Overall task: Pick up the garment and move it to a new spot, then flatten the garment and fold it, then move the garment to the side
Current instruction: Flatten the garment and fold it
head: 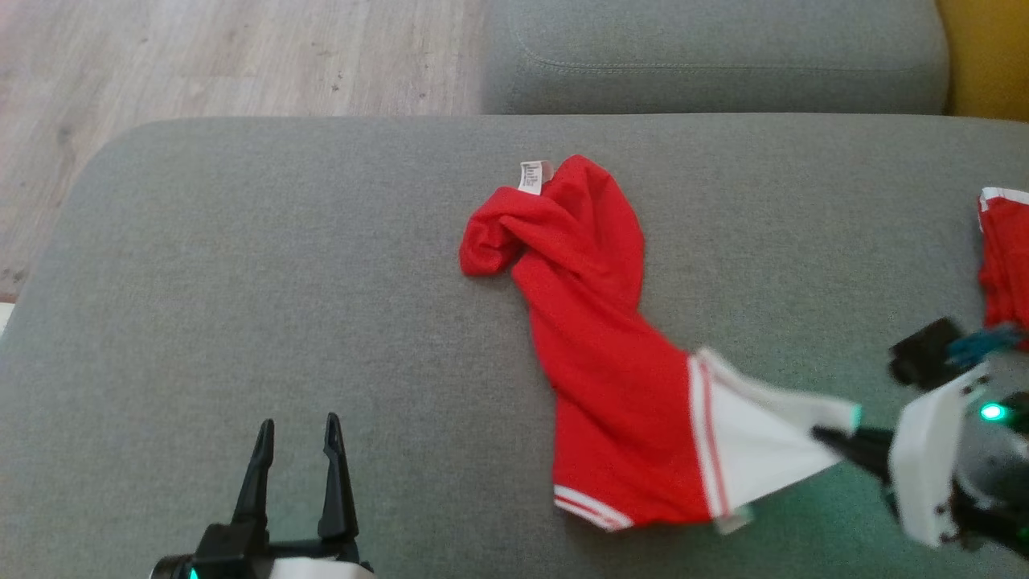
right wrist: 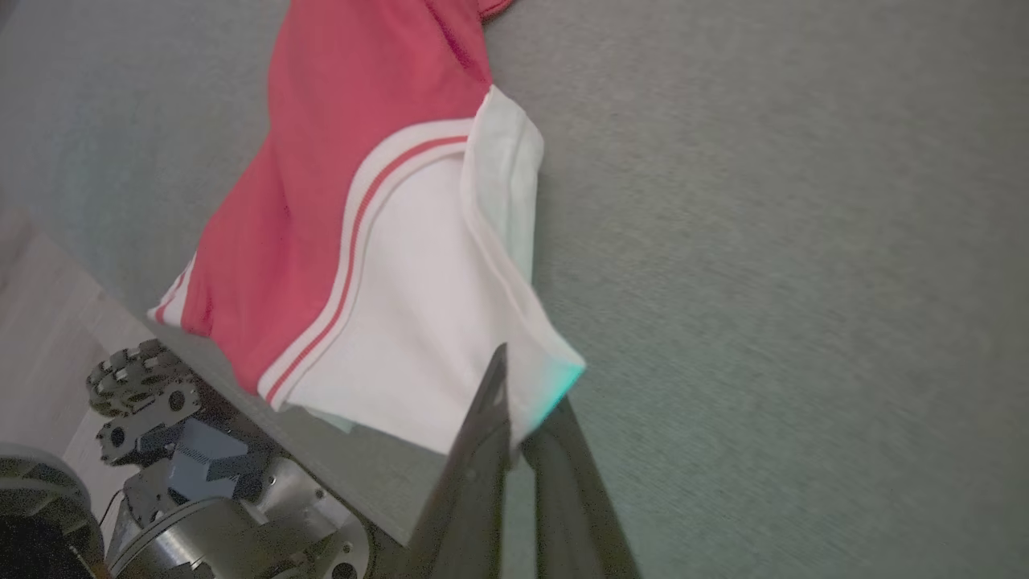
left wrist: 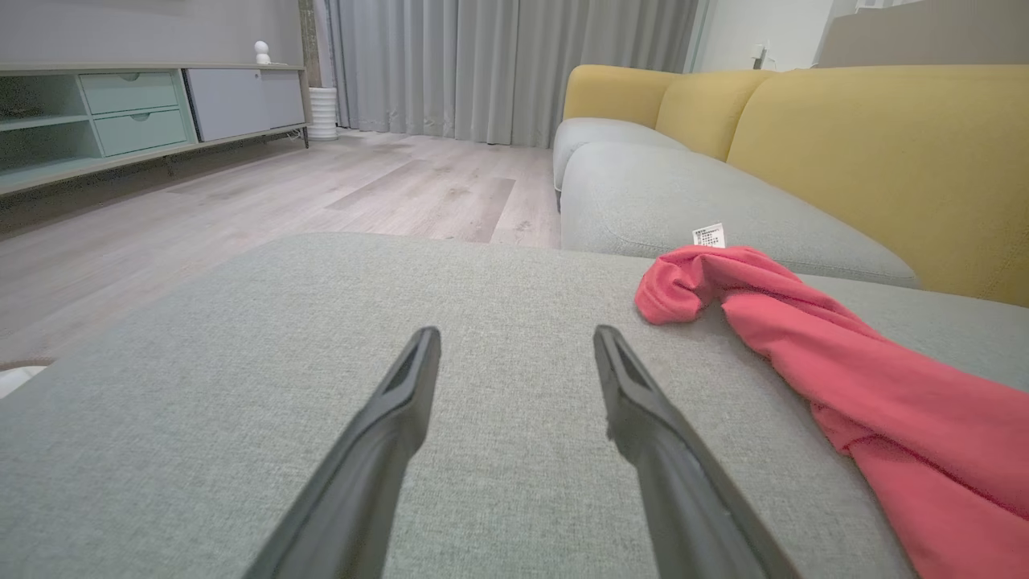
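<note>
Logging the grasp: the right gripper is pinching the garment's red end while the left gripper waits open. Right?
No: the right gripper is shut on the garment at its white end, not the red, as the right wrist view shows. The left gripper does wait open.

there, green light glowing on a round grey wrist housing. just left of it, white cuff dotted with small dark screws, then right gripper, long black tapered fingers. above the light, black block trailing blue cables. far left of the light, left gripper, same slim black fingers, white shell at the root.
</note>
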Available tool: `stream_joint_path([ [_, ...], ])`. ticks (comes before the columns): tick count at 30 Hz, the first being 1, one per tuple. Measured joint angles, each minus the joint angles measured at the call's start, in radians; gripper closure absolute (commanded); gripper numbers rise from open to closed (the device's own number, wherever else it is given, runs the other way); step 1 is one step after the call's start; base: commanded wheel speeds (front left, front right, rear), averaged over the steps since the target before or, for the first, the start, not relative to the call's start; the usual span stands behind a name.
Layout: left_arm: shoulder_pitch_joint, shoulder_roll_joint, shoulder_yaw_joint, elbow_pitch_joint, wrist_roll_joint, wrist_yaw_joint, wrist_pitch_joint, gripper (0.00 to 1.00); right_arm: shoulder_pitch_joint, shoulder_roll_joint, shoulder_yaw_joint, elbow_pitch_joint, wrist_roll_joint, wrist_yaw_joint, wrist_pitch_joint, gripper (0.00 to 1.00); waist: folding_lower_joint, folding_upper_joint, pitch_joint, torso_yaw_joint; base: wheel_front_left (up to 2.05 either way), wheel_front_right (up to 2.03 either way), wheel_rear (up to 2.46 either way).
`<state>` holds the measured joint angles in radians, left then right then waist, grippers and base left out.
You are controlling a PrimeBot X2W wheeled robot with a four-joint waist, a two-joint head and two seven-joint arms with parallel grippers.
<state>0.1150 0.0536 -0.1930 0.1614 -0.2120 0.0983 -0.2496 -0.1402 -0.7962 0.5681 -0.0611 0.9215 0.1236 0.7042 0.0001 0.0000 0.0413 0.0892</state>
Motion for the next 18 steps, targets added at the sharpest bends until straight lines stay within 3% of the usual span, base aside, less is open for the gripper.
stream_joint_path([
  [9, -0.008, 0.000, 0.000, -0.002, 0.000, 0.000, 0.000, 0.00, 0.028, -0.002, -0.218, 0.106, -0.132, 0.000, 0.033, 1.00, -0.0001, 0.0000, 0.009, -0.012, 0.00, 0.00, 0.00],
  [15, -0.013, 0.000, -0.003, -0.002, 0.000, 0.000, 0.000, 0.00, 0.036, 0.036, -0.291, 0.166, -0.249, 0.000, 0.071, 1.00, 0.0000, 0.0000, 0.014, -0.005, 0.00, 0.00, 0.00],
  [16, -0.014, 0.000, -0.003, -0.002, 0.000, 0.000, 0.000, 0.00, 0.041, 0.047, -0.302, 0.175, -0.261, 0.000, 0.072, 0.76, 0.0000, 0.0000, 0.015, -0.004, 0.00, 0.00, 0.00],
  [17, -0.014, 0.000, -0.003, -0.002, 0.000, 0.000, 0.000, 0.00, 0.048, 0.062, -0.317, 0.183, -0.274, 0.000, 0.072, 0.24, 0.0000, 0.0000, 0.015, -0.003, 0.00, 0.00, 0.00],
  [18, -0.014, 0.000, -0.003, -0.001, 0.000, 0.000, 0.000, 0.00, 0.055, 0.069, -0.320, 0.188, -0.291, 0.000, 0.072, 0.00, 0.0000, 0.0000, 0.016, -0.001, 0.00, 0.00, 0.00],
])
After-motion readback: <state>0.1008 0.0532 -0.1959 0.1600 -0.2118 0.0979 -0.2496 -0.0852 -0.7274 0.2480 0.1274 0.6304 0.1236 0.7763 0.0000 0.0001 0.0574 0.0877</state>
